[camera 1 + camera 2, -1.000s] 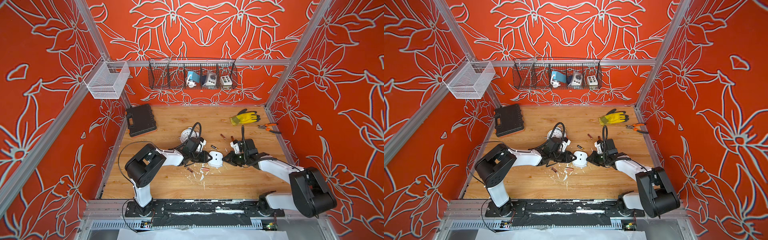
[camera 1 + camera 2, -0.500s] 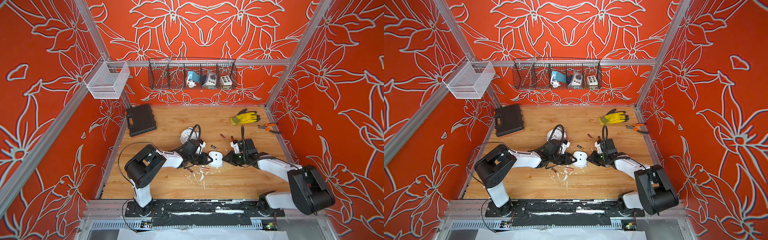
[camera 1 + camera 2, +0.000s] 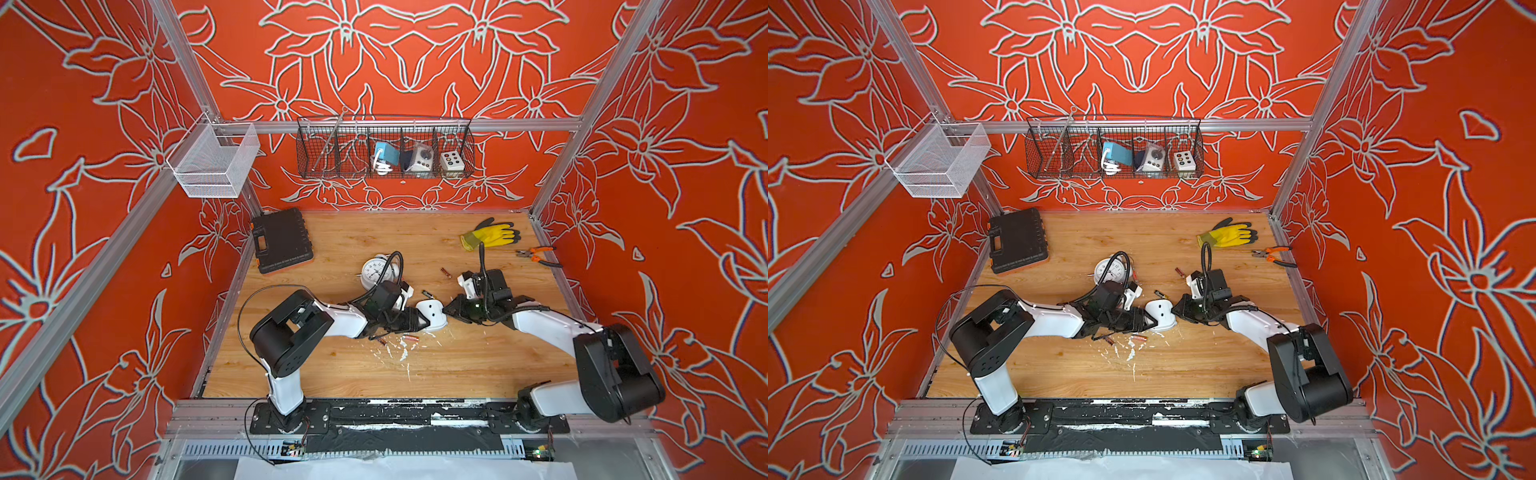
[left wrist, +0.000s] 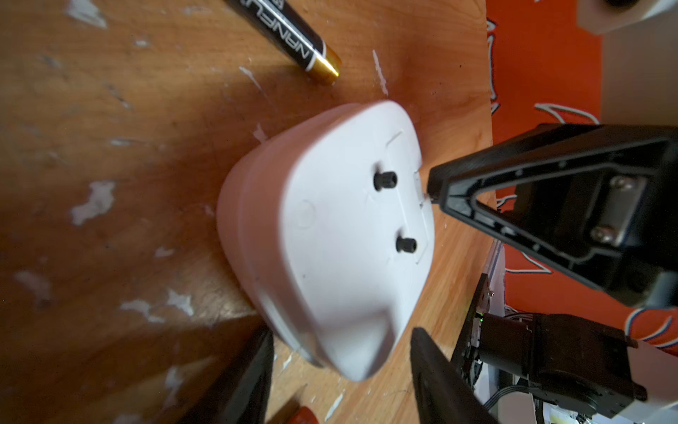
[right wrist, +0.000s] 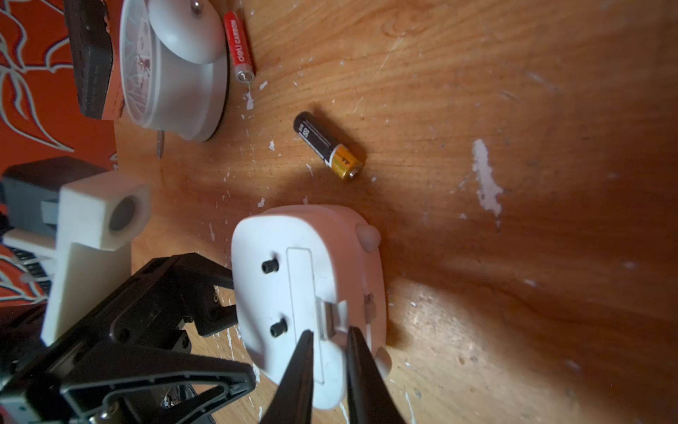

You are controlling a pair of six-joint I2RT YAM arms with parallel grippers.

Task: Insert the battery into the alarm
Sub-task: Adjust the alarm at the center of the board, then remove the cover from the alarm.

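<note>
Working, by my judgement, on opening the battery cover [image 5: 301, 293] on the back of the alarm [image 3: 432, 316], not yet on inserting anything. Seeing the alarm lying face down about the middle of the desk [image 3: 457, 374], between the two arms. Finding the right gripper [image 5: 327, 332] with jaws standing narrow, one tip on each side of the cover latch [image 5: 331, 315]; not being able to tell whether pinching the latch or only framing it. Finding the left gripper [image 4: 341, 330] released, jaws standing wide around the near end of the alarm and leaving a gap on each side in the left wrist view. Advising, for doing this step well: closing the left jaws on the body first, so preventing sliding on the smooth wood; then pressing the latch and lifting the cover gently, not pulling hard on thin plastic. Noting the black-and-gold battery [image 5: 326, 150] lying free just beside the alarm, toward the back edge, and a red battery [image 3: 411, 340] near it toward the front edge. Looking at the surface: pale wood, scratched, carrying white flecks. Looking around: a round clock [image 3: 376, 270] behind the left gripper, a black tool case [image 3: 282, 241] in the back left corner, a yellow glove [image 3: 490, 235] and pliers [image 3: 538, 255] toward the back right corner, a black wire basket [image 3: 324, 158] and a white mesh basket [image 3: 212, 166] hanging on red flowered walls.
</note>
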